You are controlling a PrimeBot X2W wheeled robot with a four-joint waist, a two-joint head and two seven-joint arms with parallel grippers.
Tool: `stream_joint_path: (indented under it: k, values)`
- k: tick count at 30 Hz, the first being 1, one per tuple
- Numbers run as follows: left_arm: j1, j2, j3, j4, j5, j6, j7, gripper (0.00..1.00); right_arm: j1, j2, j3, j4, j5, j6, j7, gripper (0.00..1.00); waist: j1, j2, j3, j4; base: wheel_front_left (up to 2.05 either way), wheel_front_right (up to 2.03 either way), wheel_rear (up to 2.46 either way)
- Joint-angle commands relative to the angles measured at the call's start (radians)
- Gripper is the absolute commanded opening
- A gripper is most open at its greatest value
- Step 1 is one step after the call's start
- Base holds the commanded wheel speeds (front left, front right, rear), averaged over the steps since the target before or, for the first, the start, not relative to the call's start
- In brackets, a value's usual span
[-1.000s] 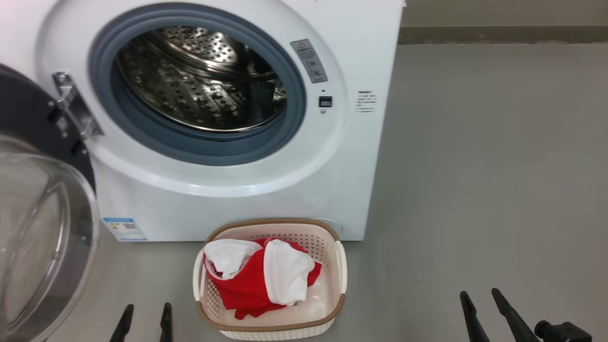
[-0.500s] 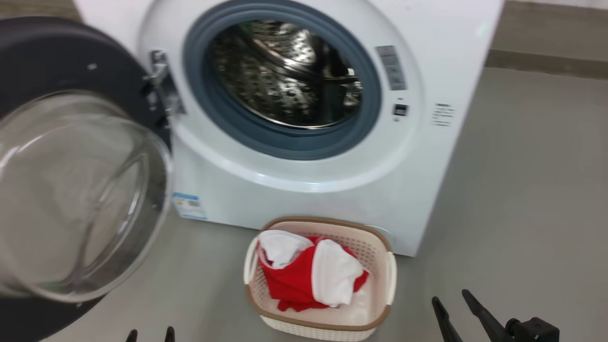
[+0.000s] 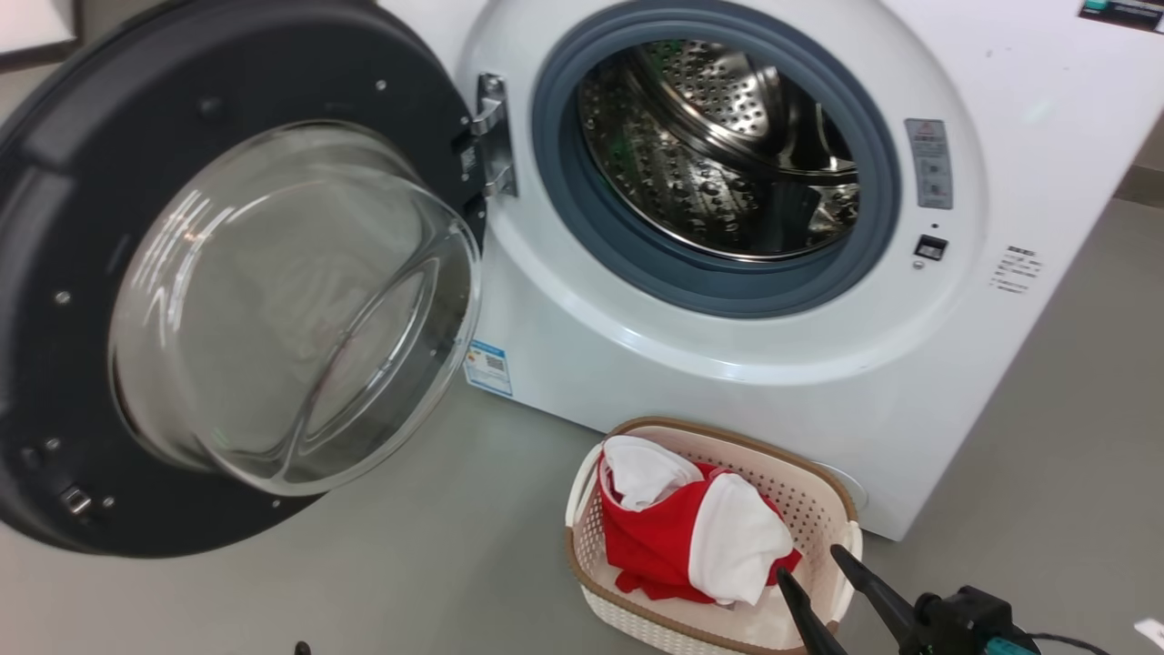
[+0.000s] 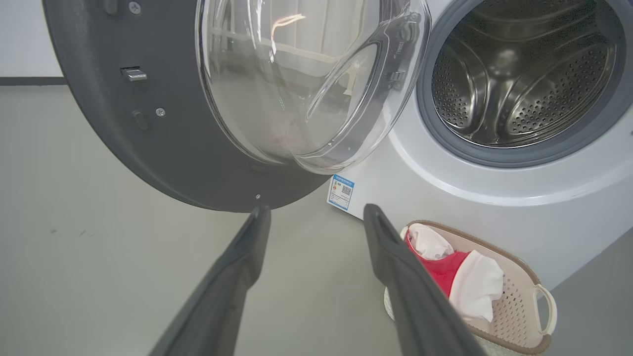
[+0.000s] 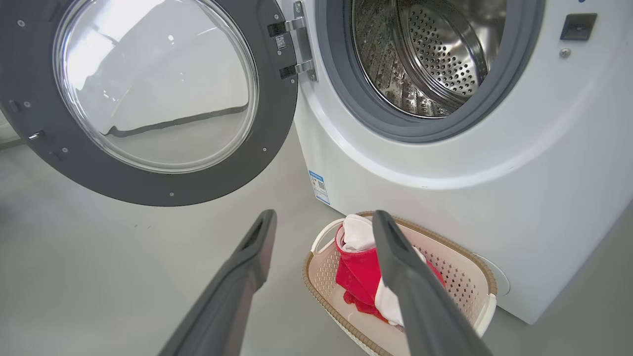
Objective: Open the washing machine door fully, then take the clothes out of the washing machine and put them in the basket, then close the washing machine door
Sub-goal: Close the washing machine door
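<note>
Washing machine door (image 3: 245, 300) is standing wide open at left, clothes (image 3: 673, 537) lying in the basket (image 3: 818, 482); left hand (image 4: 315, 208) and right hand (image 3: 808, 562) are hovering spread, empty. Closing is likely calling for a push on the black rim (image 3: 55, 227).

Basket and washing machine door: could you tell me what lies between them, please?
Bare grey floor separates the basket from the washing machine door, in the head view.
</note>
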Motion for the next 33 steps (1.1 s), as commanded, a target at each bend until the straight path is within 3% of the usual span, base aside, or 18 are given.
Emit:
stream_joint_path:
  k: [1,10,15,16,17,18,21,27,30,33]
  values:
    - [-0.013,0.003,0.032,-0.036,-0.009,0.013,-0.005,1.0,-0.048,-0.023,0.031,-0.012,0.009,0.007,-0.007,1.0,0.0,0.0,0.008,0.023,0.0,0.0,0.0]
    - [0.013,0.003,0.03,-0.079,-0.037,0.047,-0.005,1.0,-0.092,-0.044,0.081,0.014,0.037,0.007,-0.007,1.0,0.0,0.0,0.008,0.025,0.0,0.0,0.0]
    - [0.006,0.003,0.03,-0.089,-0.052,0.035,-0.005,0.97,-0.079,-0.038,0.072,0.013,0.042,0.007,-0.007,1.0,0.0,0.0,0.002,0.019,0.0,0.0,0.0]
    - [0.002,0.003,0.035,-0.093,-0.057,0.031,-0.005,0.67,-0.075,-0.036,0.067,0.012,0.041,0.007,-0.007,1.0,0.0,0.0,0.001,0.018,0.0,0.0,0.0]
    - [-0.003,0.003,0.04,-0.099,-0.064,0.026,-0.005,0.29,-0.071,-0.033,0.062,0.01,0.04,0.007,-0.007,1.0,0.0,0.0,0.0,0.017,0.0,0.0,0.0]
    - [-0.011,0.003,0.048,-0.11,-0.069,0.02,-0.005,0.0,-0.066,-0.029,0.056,0.008,0.039,0.007,-0.007,1.0,0.0,0.0,-0.001,0.016,0.0,0.0,0.0]
    - [-0.037,0.003,0.086,-0.145,-0.079,-0.012,-0.005,0.0,-0.05,-0.014,0.026,0.001,0.033,0.007,-0.007,1.0,0.0,0.0,-0.004,0.012,0.0,0.0,0.0]
    - [-0.151,0.017,0.234,-0.246,0.007,-0.097,-0.005,0.0,-0.011,0.017,-0.03,-0.02,0.017,0.007,-0.007,1.0,0.0,0.0,-0.015,0.001,0.0,0.0,0.0]
    - [-0.245,0.067,0.316,-0.288,0.011,-0.126,-0.005,0.0,0.007,0.03,-0.053,-0.028,0.01,0.007,-0.007,1.0,0.0,0.0,-0.018,-0.002,0.0,0.0,0.0]
    - [-0.349,0.154,0.372,-0.289,-0.001,-0.143,-0.005,0.0,0.025,0.042,-0.079,-0.038,0.003,0.007,-0.007,1.0,0.0,0.0,-0.02,-0.005,0.0,0.0,0.0]
